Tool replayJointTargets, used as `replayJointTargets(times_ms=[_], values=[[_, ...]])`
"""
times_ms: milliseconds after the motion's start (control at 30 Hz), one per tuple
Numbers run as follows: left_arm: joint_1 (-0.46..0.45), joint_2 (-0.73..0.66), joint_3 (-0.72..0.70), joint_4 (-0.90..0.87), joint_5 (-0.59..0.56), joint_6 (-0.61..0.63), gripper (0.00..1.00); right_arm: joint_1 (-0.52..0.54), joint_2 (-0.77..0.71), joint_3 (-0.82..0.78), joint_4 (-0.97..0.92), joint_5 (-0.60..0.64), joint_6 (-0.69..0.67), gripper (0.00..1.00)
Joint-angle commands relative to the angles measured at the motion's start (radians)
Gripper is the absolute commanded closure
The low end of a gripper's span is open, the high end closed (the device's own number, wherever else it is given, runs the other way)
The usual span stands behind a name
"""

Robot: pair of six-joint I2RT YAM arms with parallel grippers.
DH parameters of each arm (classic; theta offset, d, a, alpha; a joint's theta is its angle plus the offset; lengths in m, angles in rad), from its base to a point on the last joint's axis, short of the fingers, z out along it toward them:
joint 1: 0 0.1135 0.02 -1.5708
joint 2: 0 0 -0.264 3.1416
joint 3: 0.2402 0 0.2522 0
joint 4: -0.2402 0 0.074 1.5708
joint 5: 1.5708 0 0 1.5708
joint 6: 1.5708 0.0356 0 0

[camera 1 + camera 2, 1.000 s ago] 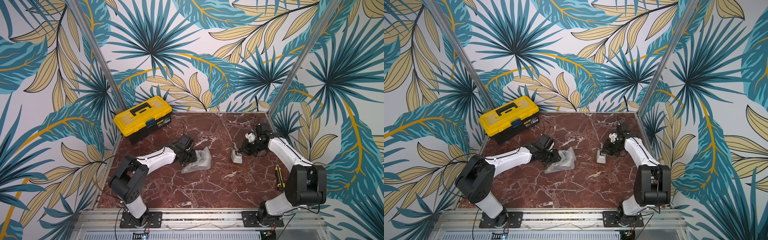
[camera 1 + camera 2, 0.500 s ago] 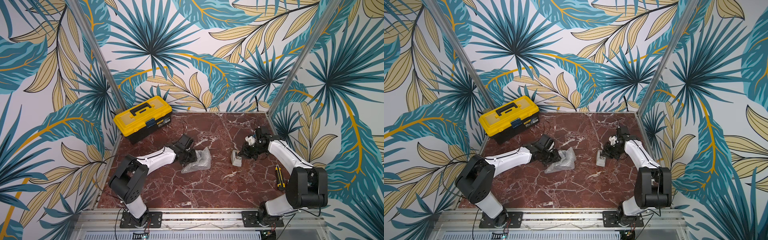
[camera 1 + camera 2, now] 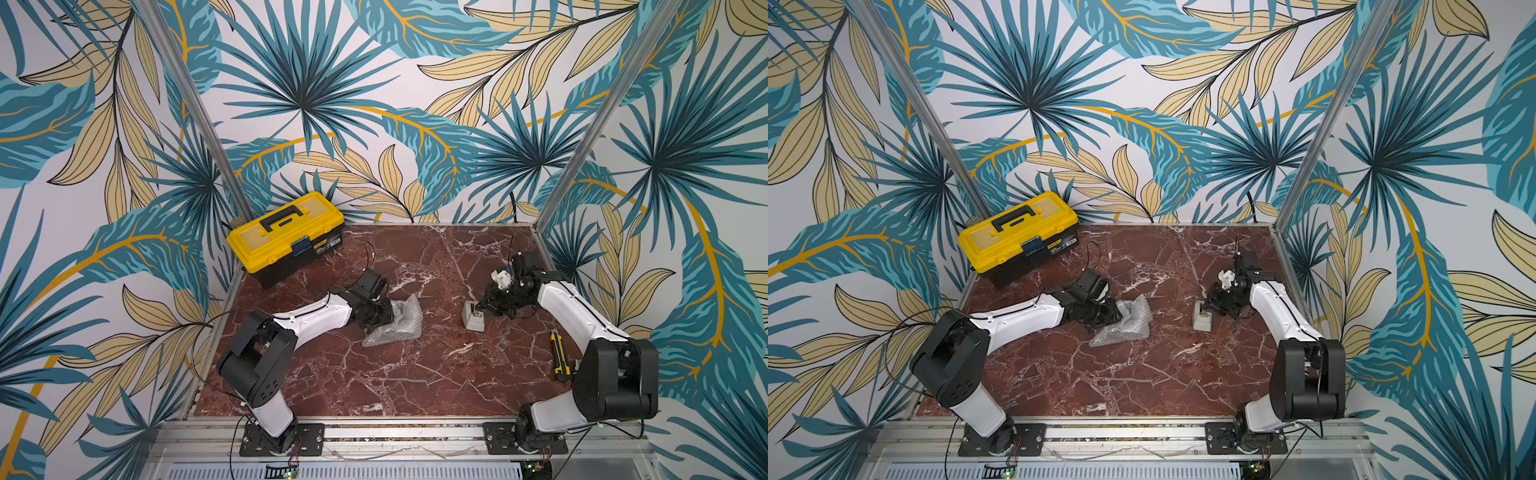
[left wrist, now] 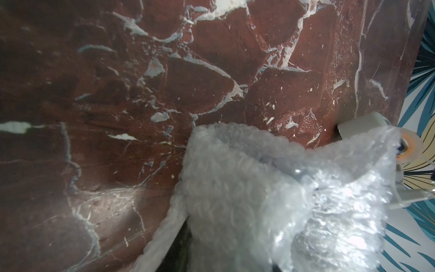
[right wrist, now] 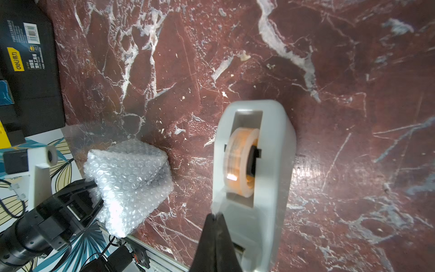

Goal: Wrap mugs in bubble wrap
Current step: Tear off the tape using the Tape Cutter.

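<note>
**A:** Marble table. What's the count?

**B:** One bubble wrap bundle mid-table. One tape dispenser, one toolbox, one knife. The mug can't be made out under the wrap.

**A:** Fingers?

**B:** Left fingers are part-open, clamped on the bundle. Right fingers are closed on the tape end. Only the right arm has dipped lower since.

Both top views look steeply down from high above the near edge over the whole table (nearly the same picture). The left wrist view sits tight against the bubble wrap, facing right; the right wrist view, close over the tape dispenser, faces left. Each shows both.
</note>
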Motion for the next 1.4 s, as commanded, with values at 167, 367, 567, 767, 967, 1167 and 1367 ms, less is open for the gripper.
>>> replayJointTargets(times_ms=[167, 367, 567, 767, 967, 1167, 1367], values=[[-0.011, 0.006, -0.034, 0.016, 0.023, 0.0, 0.67, 0.007, -0.009, 0.06, 0.051, -0.025, -0.023, 1.0], [-0.011, 0.001, -0.035, 0.017, 0.02, -0.003, 0.67, 0.012, 0.035, 0.117, 0.084, -0.031, -0.034, 1.0], [-0.011, 0.004, -0.032, 0.016, 0.021, -0.003, 0.67, 0.025, 0.069, 0.141, 0.078, -0.023, -0.047, 1.0], [-0.011, 0.008, -0.03, 0.017, 0.021, -0.002, 0.67, 0.033, 0.08, 0.059, 0.11, -0.019, -0.028, 1.0], [-0.011, 0.009, -0.027, 0.017, 0.024, 0.0, 0.67, 0.036, 0.099, 0.019, 0.093, 0.004, -0.023, 1.0], [-0.011, 0.004, -0.03, 0.017, 0.021, 0.0, 0.67, 0.036, 0.089, 0.026, 0.085, 0.005, -0.02, 1.0], [-0.011, 0.005, -0.028, 0.018, 0.022, 0.0, 0.67, 0.036, 0.063, 0.061, 0.072, -0.002, -0.022, 1.0]])
